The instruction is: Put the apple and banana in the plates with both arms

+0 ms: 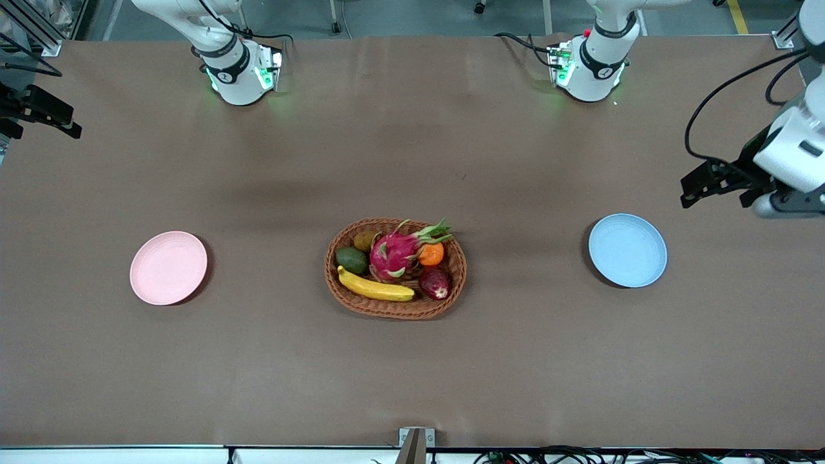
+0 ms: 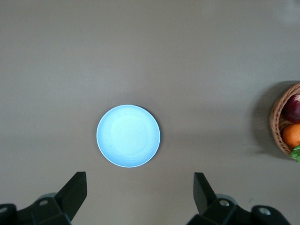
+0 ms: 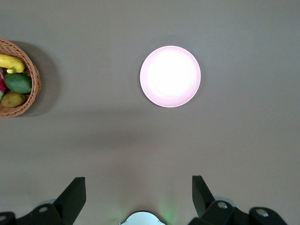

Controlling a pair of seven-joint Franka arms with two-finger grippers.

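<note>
The dark red apple (image 1: 435, 282) and the yellow banana (image 1: 376, 287) lie in the wicker basket (image 1: 393, 310) at mid-table; the apple also shows in the left wrist view (image 2: 294, 107), the banana in the right wrist view (image 3: 10, 63). The pink plate (image 1: 169, 267) sits bare toward the right arm's end, the blue plate (image 1: 627, 250) bare toward the left arm's end. My left gripper (image 1: 695, 187) is open and empty, high up beside the blue plate (image 2: 128, 136). My right gripper (image 1: 61, 122) is open and empty, high up near the pink plate (image 3: 170, 76).
The basket also holds a pink dragon fruit (image 1: 394, 252), an orange (image 1: 431, 254), a green fruit (image 1: 352, 260) and a small brownish fruit (image 1: 364, 240). Both arm bases stand along the table's edge farthest from the front camera.
</note>
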